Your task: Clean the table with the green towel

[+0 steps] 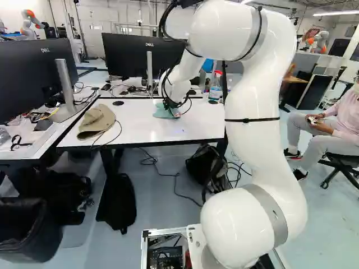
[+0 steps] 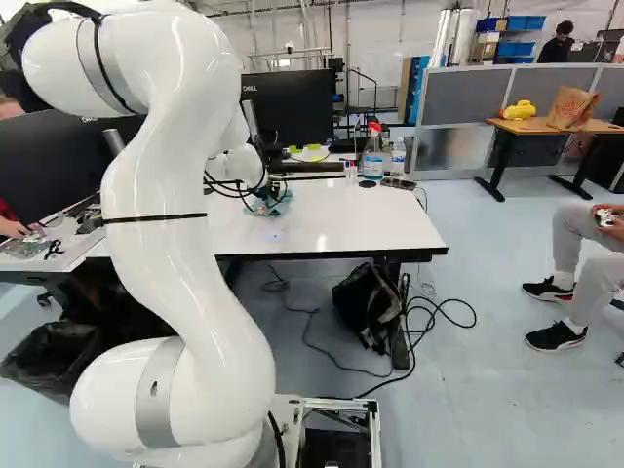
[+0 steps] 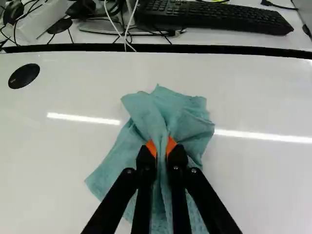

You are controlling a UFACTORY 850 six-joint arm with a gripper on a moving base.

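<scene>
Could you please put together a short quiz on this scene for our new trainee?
1. True or false: the hand has the green towel pinched between its two fingers.
2. Multiple choice: in the left base view, what lies on the white table to the left of the towel? A) a backpack; B) a hat; C) a keyboard.
3. Fill in the blank: the spray head of the bottle near the table's far edge is ____ in colour.

Key: 1 true; 2 B; 3 red.
</scene>
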